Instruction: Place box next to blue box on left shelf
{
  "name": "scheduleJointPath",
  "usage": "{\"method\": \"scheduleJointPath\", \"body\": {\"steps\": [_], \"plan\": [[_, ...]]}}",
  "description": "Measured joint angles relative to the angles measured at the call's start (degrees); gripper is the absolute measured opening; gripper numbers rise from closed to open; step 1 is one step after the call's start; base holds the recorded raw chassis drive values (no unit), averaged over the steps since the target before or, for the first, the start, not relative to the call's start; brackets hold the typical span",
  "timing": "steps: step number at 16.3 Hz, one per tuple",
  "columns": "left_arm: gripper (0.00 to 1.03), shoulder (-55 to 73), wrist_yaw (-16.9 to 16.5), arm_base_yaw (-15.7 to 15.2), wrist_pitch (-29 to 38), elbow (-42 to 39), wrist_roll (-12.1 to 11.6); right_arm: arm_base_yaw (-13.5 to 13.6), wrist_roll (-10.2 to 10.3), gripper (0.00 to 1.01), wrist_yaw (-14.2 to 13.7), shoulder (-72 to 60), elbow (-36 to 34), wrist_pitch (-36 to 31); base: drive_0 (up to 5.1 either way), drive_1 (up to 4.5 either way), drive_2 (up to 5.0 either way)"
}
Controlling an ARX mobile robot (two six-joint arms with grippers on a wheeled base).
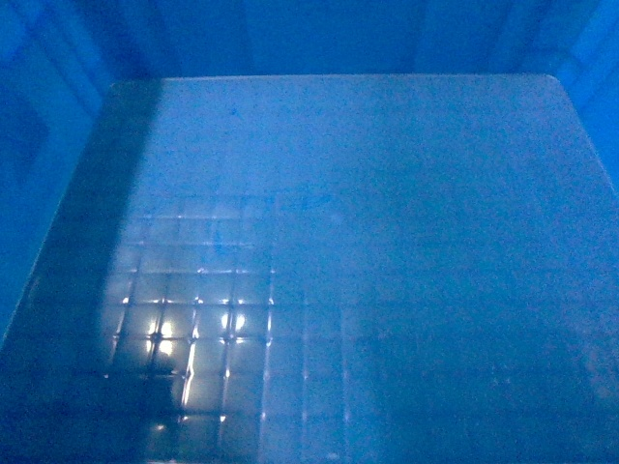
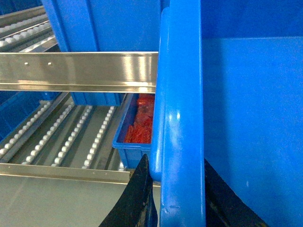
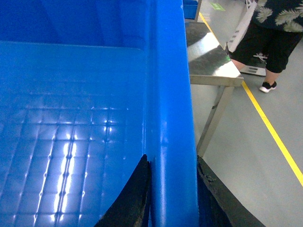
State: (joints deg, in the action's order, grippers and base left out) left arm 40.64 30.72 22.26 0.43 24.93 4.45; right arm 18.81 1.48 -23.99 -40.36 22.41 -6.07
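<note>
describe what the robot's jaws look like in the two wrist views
Only the jaws show; the arms are out of frame. On the left gripper they are plain black, curved blades tapering to a thin tip, matte and slightly worn at the edges. The right gripper has the same black tapered pair, with a rougher, scuffed edge on the outer one. No cables, markings or labels are visible in either view.

Glossy blue plastic box (image 3: 71,118), brushed shiny metal shelf rail (image 2: 75,71)
</note>
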Motion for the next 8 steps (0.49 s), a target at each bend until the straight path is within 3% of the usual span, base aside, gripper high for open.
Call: {"method": "scheduleJointPath", "body": {"steps": [8], "plan": [[0.17,0.0,0.0,0.0,0.0,0.0,0.0,0.0,0.0,0.19,0.0,0.0,0.0,-0.2,-5.0,2.42,2.4]]}}
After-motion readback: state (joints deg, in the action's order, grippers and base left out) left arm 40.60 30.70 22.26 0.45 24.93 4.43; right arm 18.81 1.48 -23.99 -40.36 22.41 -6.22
